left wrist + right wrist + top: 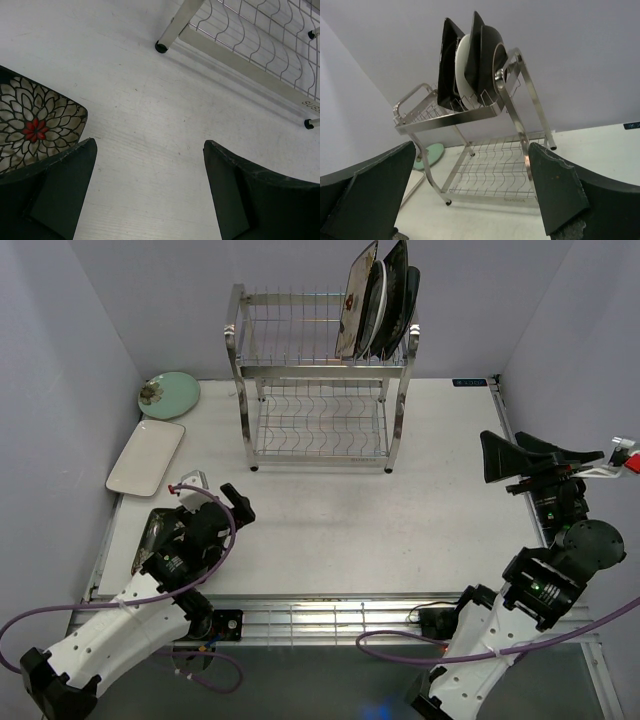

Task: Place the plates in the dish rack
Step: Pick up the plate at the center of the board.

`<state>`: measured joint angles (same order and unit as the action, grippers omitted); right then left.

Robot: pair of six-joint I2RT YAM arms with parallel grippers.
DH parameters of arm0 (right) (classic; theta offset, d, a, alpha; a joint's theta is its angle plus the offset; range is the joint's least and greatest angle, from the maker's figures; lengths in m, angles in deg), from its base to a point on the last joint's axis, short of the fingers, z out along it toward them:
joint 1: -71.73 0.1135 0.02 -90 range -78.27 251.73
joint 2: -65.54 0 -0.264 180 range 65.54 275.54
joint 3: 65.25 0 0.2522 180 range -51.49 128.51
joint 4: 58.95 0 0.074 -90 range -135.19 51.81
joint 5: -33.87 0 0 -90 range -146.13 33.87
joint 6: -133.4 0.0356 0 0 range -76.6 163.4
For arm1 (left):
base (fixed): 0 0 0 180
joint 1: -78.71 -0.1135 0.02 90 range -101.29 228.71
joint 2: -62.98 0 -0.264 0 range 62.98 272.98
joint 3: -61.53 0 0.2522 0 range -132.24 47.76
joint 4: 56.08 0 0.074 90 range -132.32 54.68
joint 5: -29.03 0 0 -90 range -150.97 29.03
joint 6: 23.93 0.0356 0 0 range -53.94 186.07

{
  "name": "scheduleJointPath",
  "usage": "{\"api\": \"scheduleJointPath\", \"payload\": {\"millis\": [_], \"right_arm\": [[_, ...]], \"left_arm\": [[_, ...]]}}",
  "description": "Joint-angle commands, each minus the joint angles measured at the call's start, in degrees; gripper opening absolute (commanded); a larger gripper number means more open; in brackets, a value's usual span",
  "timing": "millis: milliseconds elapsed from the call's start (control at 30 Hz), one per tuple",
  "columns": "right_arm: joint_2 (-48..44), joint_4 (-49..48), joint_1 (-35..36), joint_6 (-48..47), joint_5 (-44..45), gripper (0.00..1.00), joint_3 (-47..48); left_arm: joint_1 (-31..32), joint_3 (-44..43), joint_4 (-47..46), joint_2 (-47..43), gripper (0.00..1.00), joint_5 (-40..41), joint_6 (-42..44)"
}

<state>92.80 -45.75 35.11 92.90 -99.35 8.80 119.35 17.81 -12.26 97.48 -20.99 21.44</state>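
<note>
Plates — four upright in dish rack top tier, right end | green round plate, white rectangular plate on tabletop far left | floral plate beside left pincer — gaping, empty | right pincer gaping, empty

I see a white table enclosed by pale grey walls on three sides. A blue label sits at the table's far right edge. A ribbed metal rail runs along the near edge. A small red-and-white item shows at the right border; I cannot identify it.
</note>
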Motion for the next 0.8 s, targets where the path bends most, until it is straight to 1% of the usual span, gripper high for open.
{"api": "scheduleJointPath", "payload": {"millis": [0, 100, 300, 433, 567, 667, 767], "right_arm": [[-3.3, -1.4, 0.1, -1.2, -3.8, 1.00, -4.1], [-4.7, 3.6, 0.1, -4.1, -3.7, 0.99, -7.3], [-5.0, 6.7, 0.1, -7.8, -5.1, 1.00, -14.6], [-4.5, 6.1, 0.1, -9.1, -6.4, 1.00, -21.9], [-4.9, 5.7, 0.1, -10.7, -6.8, 1.00, -26.2], [-5.8, 6.0, 0.1, -11.2, -7.7, 1.00, -28.4], [-7.0, 7.8, 0.1, -12.7, -7.2, 1.00, -29.3]], "left_arm": [[0.1, 0.0, 1.9, -0.2, 0.98, 3.7, -3.4], [0.1, -0.6, 3.6, 1.0, 0.98, 5.0, -5.7], [0.1, -2.4, 6.1, 6.5, 0.98, 6.3, -8.5], [0.1, -4.7, 7.4, 11.5, 0.98, 6.4, -8.2], [0.1, -6.3, 8.6, 16.2, 0.98, 7.2, -8.6], [0.1, -7.1, 9.7, 18.7, 0.98, 7.8, -9.7], [0.1, -7.4, 10.8, 19.1, 0.98, 8.7, -10.7]]}}
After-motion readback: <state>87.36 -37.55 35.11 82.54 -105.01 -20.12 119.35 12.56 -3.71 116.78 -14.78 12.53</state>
